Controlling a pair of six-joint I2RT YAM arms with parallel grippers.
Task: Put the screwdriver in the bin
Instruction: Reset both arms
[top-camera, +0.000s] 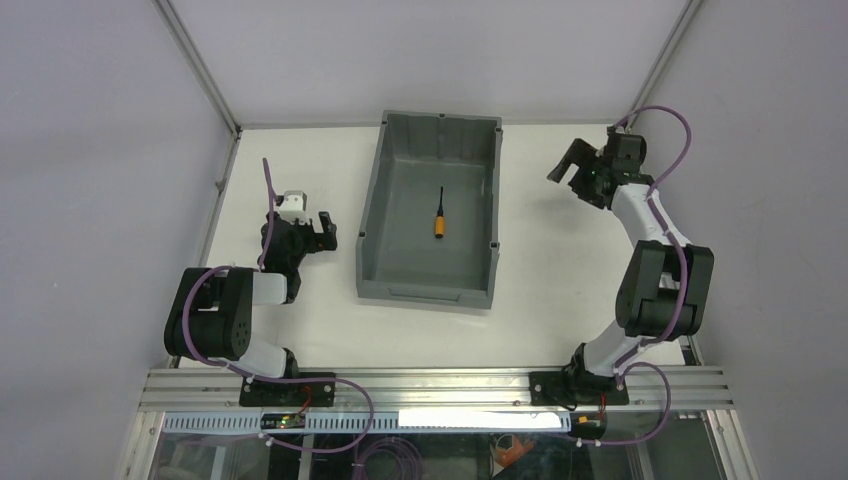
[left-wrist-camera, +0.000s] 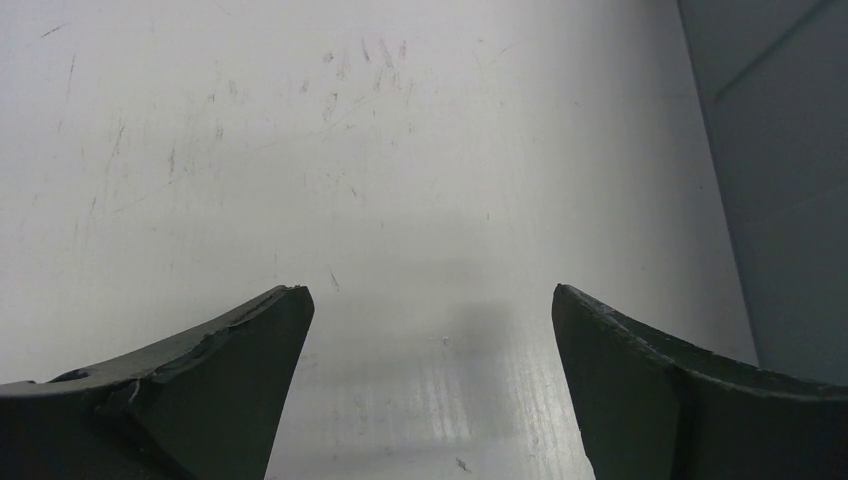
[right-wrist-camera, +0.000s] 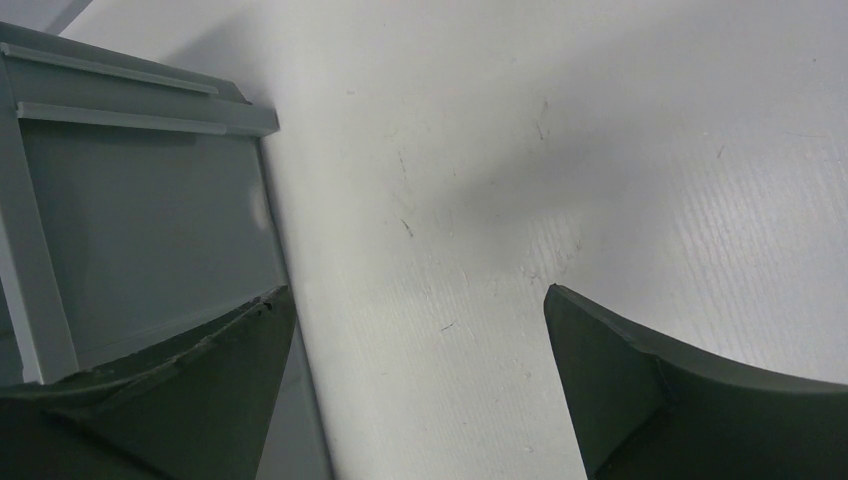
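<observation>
The small screwdriver (top-camera: 440, 216), orange handle and black shaft, lies on the floor of the large grey bin (top-camera: 375, 190) at the middle of the table. My left gripper (top-camera: 325, 230) is open and empty, just left of the bin; it shows in the left wrist view (left-wrist-camera: 430, 310) over bare table. My right gripper (top-camera: 568, 168) is open and empty, right of the bin's far end; it shows in the right wrist view (right-wrist-camera: 415, 310), where the bin's outer wall (right-wrist-camera: 130, 230) stands at the left. The screwdriver is hidden in both wrist views.
The white table (top-camera: 560, 290) is closed in by grey walls with metal corner posts (top-camera: 200, 70). An aluminium rail (top-camera: 430, 385) carrying both arm bases runs along the near edge.
</observation>
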